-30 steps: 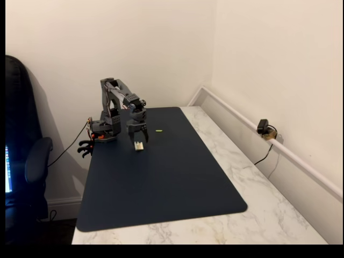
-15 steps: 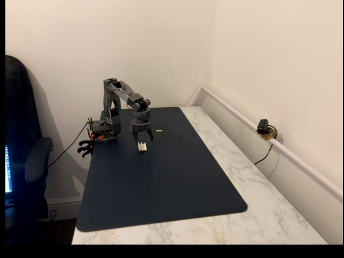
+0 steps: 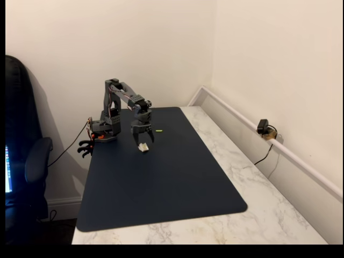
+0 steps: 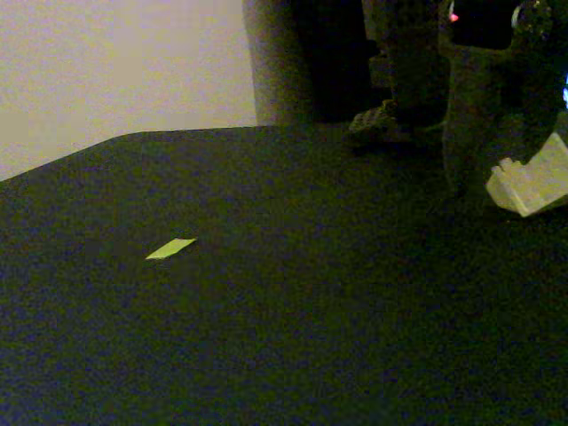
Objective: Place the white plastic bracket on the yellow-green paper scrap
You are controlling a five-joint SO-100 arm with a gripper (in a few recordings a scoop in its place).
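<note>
My gripper [image 3: 142, 141] hangs over the far left part of the dark blue mat [image 3: 161, 183], fingers pointing down, with the white plastic bracket [image 3: 143, 147] at their open tips, not gripped. In a fixed view the piece sits tilted on the mat at the very tips of my fingers. The low fixed view shows the bracket [image 4: 531, 182] close up at the right edge, pale and blocky with a ridged end, tipped at an angle beside one of my dark fingers [image 4: 461, 133] (the picture is dim and soft, so finer detail is lost).

The yellow-green paper scrap [image 3: 158, 130] lies flat on the mat, near my gripper but apart from it, to its right in the wide fixed view. In the low view the scrap [image 4: 170, 248] lies well to the left of the bracket, a thin bright sliver with bare mat all around it.

The mat rests on a white marble-patterned table [image 3: 258, 183] set against pale walls.
</note>
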